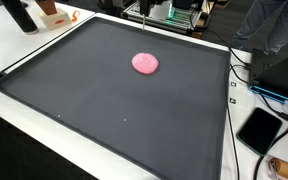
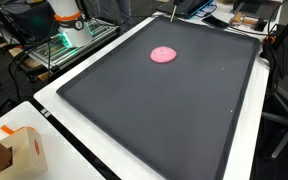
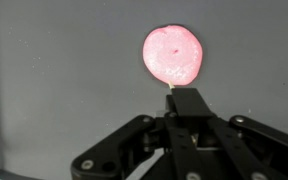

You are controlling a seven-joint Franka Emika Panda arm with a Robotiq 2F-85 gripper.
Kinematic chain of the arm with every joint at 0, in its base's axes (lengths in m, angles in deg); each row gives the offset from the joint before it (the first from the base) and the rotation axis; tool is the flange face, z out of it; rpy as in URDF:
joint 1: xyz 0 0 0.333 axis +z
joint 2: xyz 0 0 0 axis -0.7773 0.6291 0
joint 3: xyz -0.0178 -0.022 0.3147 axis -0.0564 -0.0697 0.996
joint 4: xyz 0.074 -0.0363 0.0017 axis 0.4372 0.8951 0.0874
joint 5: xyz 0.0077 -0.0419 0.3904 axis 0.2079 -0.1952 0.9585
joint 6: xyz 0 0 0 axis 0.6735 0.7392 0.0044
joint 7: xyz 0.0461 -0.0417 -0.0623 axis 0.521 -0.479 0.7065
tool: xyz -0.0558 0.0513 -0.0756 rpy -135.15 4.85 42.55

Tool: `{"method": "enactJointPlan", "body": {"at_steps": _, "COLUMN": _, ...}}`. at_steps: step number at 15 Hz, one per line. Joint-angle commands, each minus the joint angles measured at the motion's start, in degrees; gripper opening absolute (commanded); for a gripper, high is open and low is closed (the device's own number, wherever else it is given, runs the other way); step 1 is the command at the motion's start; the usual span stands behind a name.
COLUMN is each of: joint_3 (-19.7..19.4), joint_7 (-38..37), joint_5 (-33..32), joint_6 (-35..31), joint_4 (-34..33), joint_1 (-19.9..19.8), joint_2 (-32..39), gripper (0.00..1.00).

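Closest to my wrist camera are my own jaws, their dark linkages folding in from both sides to one black block at the middle. They are clenched on a thin, pale stick. Just past the tips in that view lies a pink putty disc, flat, roundish, and glossy with a small dimple near its centre. I can see my gripper at the top of one exterior view, so I judge that I hang above the disc and clear of it. The wrist view alone cannot settle the gap.

In both exterior views the disc sits alone on a big black mat, well in from every edge. I judge the dark, plain mat is there to set the pink off sharply and to keep soft putty off the white desk.

Off the mat, a cardboard box stands at one desk corner. A dark phone-like slab lies beside the mat's edge, near loose cables.

I can read no brand, label or writing anywhere; any mark on the box is too small to make out.
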Motion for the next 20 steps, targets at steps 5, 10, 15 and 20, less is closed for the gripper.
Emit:
{"method": "enactJointPlan", "body": {"at_steps": 5, "joint_3": 0.18, "joint_7": -1.1, "joint_5": 0.12, "joint_6": -1.97, "joint_4": 0.99, "joint_1": -0.74, "joint_2": 0.99, "gripper": 0.03}}
{"method": "enactJointPlan", "body": {"at_steps": 10, "joint_3": 0.38, "joint_7": 7.03, "joint_5": 4.83, "joint_6": -10.31, "joint_4": 6.86, "joint_1": -2.58, "joint_2": 0.34, "gripper": 0.03}}
{"method": "enactJointPlan", "body": {"at_steps": 15, "joint_3": 0.49, "joint_7": 13.9, "joint_5": 7.64, "joint_6": -18.18, "joint_4": 12.12, "joint_1": -3.68, "joint_2": 0.62, "gripper": 0.03}}
{"method": "enactJointPlan", "body": {"at_steps": 20, "joint_3": 0.72, "joint_7": 18.08, "joint_5": 8.85, "joint_6": -23.14, "joint_4": 15.69, "joint_1": -3.96, "joint_2": 1.62, "gripper": 0.03}}
